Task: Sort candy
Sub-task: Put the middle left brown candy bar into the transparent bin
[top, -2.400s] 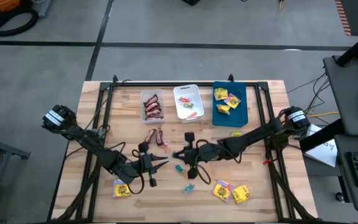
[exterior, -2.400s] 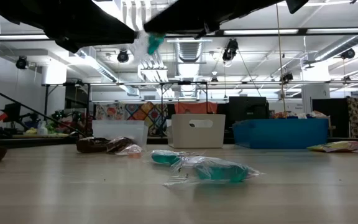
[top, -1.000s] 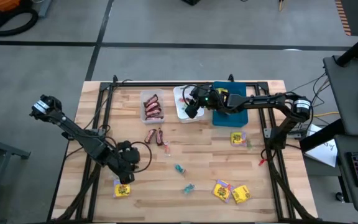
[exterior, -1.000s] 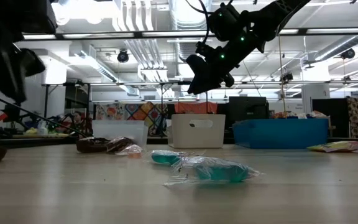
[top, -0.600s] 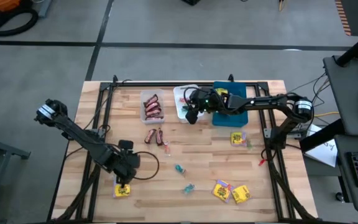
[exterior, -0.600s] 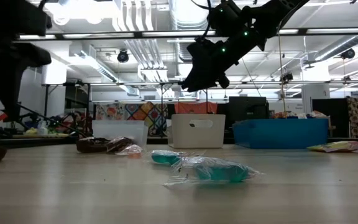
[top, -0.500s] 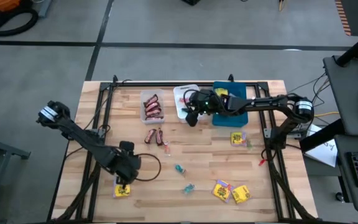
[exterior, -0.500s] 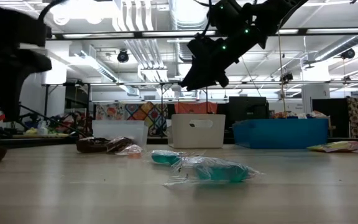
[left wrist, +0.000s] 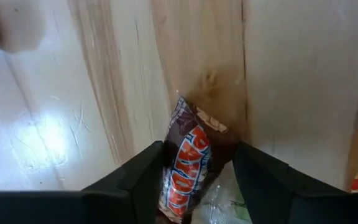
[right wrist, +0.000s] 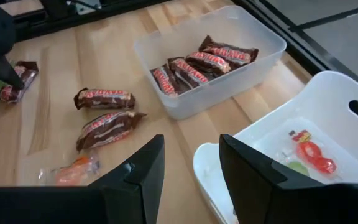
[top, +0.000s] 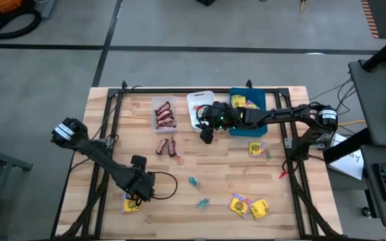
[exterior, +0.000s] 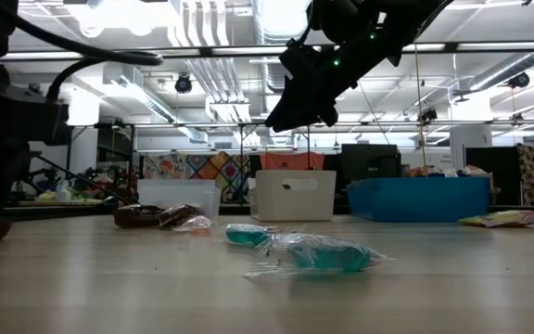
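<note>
Trays: three in a row along the far edge of the worktop (top: 179, 214); clear tray (top: 164, 115) leftmost, white tray (top: 194, 102) in the middle, blue tray (top: 259, 124) rightmost.
Bars in clear tray (right wrist: 194, 64): several, lying inside it.
Loose bars (top: 166, 146): a pair side by side on the worktop, just in front of the clear tray.
Teal pieces (top: 194, 181): mid-worktop, in front of the white tray.
Yellow packets (top: 249, 207): near front right corner.
Left end effector (top: 139, 194): front left, over a bar (left wrist: 188, 167).
Right end effector (top: 207, 132): above the front edge of the white tray.
</note>
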Robot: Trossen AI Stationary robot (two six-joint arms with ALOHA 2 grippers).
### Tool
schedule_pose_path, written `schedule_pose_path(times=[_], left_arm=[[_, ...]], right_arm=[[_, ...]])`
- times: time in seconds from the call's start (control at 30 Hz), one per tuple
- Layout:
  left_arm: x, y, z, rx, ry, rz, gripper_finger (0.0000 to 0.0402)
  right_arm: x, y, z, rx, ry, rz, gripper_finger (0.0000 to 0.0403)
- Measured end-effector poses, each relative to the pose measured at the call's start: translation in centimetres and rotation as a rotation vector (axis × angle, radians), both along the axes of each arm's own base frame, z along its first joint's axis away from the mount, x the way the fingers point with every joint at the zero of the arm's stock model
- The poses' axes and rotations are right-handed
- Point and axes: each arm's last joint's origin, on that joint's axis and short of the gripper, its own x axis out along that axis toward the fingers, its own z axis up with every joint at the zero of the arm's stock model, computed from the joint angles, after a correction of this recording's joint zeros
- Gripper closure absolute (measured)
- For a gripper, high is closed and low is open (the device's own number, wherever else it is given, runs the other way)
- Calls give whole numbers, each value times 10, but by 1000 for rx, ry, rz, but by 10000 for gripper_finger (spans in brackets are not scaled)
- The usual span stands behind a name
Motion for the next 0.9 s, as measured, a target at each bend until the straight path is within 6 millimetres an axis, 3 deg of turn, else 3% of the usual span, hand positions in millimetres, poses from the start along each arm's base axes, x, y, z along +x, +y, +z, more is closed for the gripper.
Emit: schedule_pose_path(times=[0.5, 0.9], left_arm=[[2, 1, 3, 13, -52, -41, 318], [3, 1, 24, -7, -121, -43, 323]], right_arm=[[-1, 15, 3, -12, 12, 30, 257], [-34, 48, 54, -35, -51, 96, 257]])
